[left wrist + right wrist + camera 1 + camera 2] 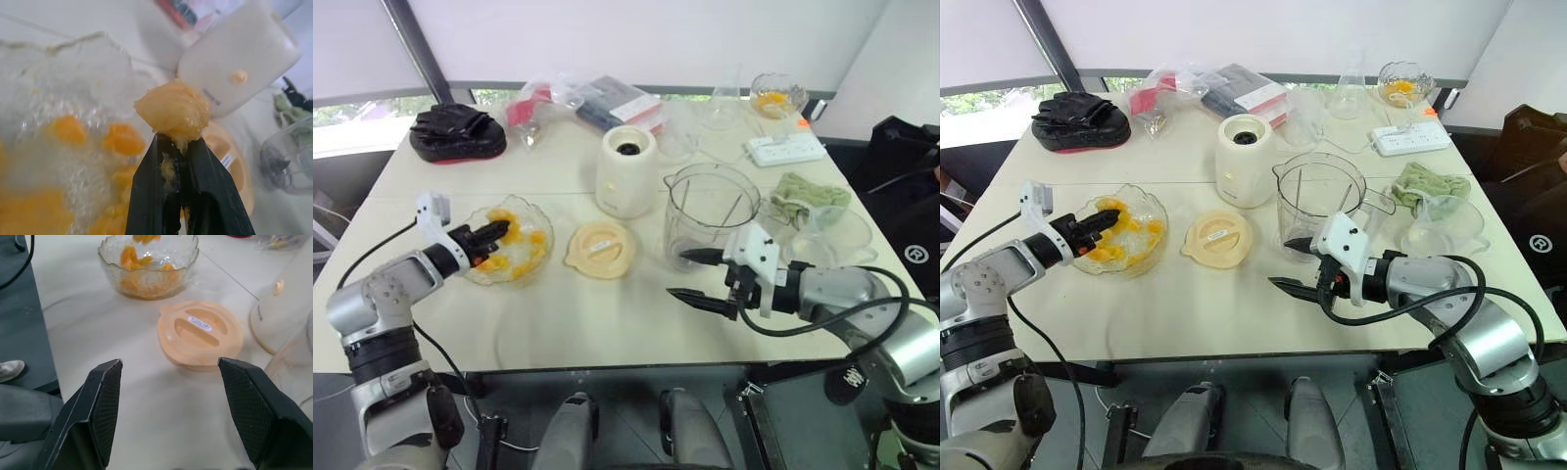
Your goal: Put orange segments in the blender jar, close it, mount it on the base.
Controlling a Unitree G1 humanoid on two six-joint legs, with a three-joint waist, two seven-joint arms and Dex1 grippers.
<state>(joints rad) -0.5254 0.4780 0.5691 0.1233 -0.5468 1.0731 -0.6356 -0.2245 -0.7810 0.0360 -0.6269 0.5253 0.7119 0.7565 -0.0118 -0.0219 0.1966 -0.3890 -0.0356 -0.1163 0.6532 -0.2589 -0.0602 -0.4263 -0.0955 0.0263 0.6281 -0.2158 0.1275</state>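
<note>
The tabletop (607,333) carries everything, and the blender jar (710,215) serves here as the landmark. The jar stands upright and open, well apart from its mount; no fruit can be made out inside it, so the loading looks to be at its very start. Just beside the jar, on the robot's left and slightly farther back, stands the base (626,171), its dark socket bare, so mounting is not yet done. Farther to the left of the jar sits the scalloped glass bowl (506,240), holding most of the orange segments (524,255). Between that bowl and the jar lies the pale orange lid (600,249), flat on the tabletop, so closing also remains.

The right end effector (697,277) hovers just in front of the jar, near its foot, with its fingers spread wide and nothing between them. The left end effector (178,147) is over the bowl, well to the left of the jar, clenched on a single orange segment (172,111) that sticks out beyond its fingertips.

Judging by this, one piece is picked and has yet to travel to the jar; the filling, the lid and the mounting all remain.
</note>
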